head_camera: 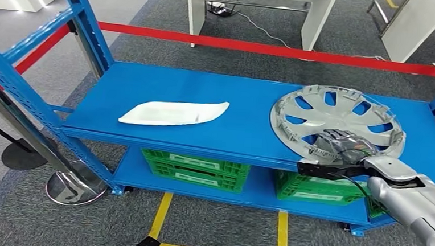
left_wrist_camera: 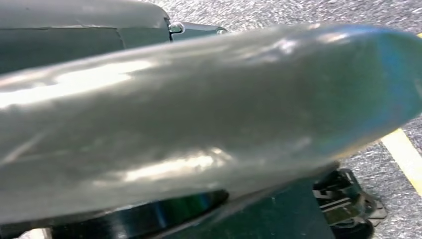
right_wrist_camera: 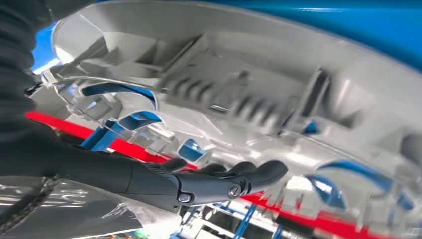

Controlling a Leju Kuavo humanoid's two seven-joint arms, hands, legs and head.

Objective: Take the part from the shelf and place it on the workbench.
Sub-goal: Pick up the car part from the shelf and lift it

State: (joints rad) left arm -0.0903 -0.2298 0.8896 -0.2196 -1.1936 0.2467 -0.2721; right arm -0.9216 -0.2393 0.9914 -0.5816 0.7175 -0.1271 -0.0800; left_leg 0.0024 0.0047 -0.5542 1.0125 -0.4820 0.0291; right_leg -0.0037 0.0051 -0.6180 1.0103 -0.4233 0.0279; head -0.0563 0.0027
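Right robot hand (head_camera: 339,148) is over the near rim of the silver wheel cover (head_camera: 336,122), which lies on the blue shelf (head_camera: 205,99); left robot hand state cannot be told; an edge hold risks the cover tilting or slipping on lift.

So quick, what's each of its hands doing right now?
Left hand: cannot be told; its wrist view is a grey blur.
Right hand: fingers lie on the silver wheel cover at its near rim; a firm grip cannot be told.
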